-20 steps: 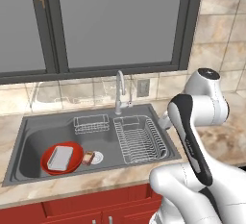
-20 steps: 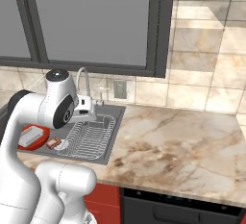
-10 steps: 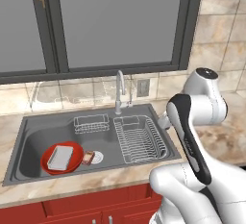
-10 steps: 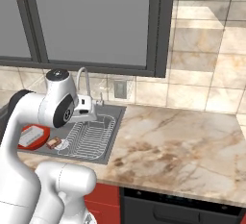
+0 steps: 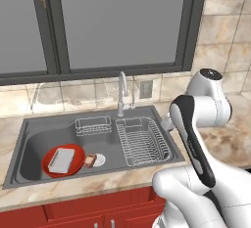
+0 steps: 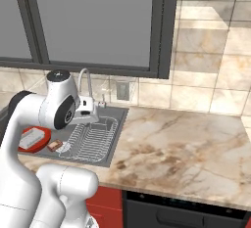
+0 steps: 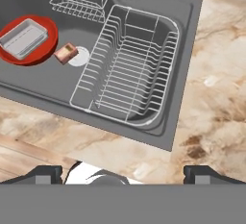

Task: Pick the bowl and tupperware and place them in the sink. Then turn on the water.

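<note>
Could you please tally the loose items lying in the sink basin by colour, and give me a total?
Red: 1, the bowl
Light grey: 1, the tupperware, resting inside the bowl
Brown: 1, a small block beside the drain
Total: 3, all in the sink

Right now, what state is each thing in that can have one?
bowl: upright in the sink's basin, the tupperware resting in it.
tupperware: lidless, lying flat inside the bowl.
sink: no water standing in it.
faucet: no stream falling from the spout.
wire rack: nothing in it.
claw: open, holding nothing, above the counter edge.
</note>
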